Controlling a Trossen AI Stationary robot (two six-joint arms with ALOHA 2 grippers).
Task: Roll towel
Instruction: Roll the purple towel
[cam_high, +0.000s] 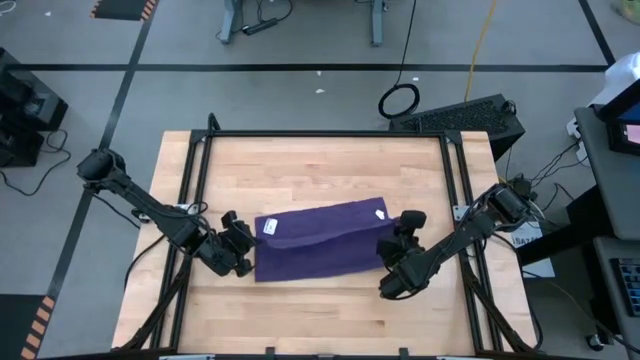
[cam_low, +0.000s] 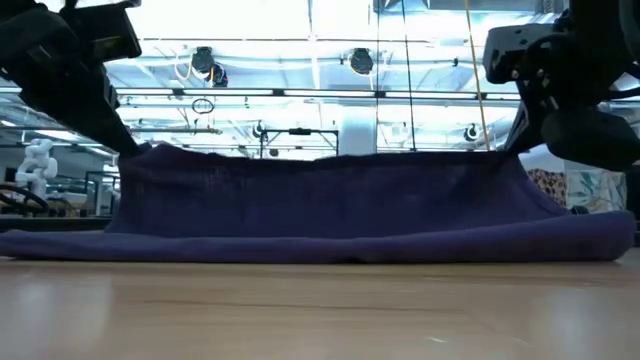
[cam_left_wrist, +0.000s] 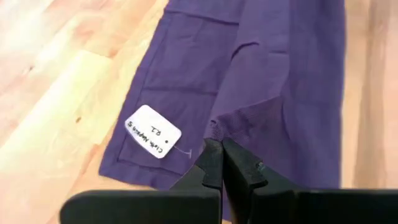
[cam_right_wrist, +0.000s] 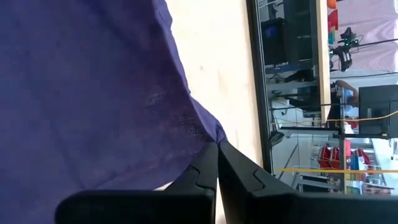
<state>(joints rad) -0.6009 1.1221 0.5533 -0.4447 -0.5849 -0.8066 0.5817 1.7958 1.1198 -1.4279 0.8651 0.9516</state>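
Pinching purple towel (cam_high: 322, 242) edge, left pincer (cam_left_wrist: 216, 144) and right pincer (cam_right_wrist: 217, 144) clamped, fold seemingly lifted

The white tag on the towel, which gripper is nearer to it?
Left. The left gripper is pinching the towel right beside the white tag; the right gripper grips the opposite end.

A robotics lab or workshop: the wooden surface (cam_high: 320, 310) sits inside a black metal frame (cam_high: 330, 133) on a grey floor marked with black tape lines (cam_high: 300, 67), loose cables (cam_high: 400, 100) trail about, and bright ceiling lights (cam_low: 300, 20) hang over racks of equipment behind.
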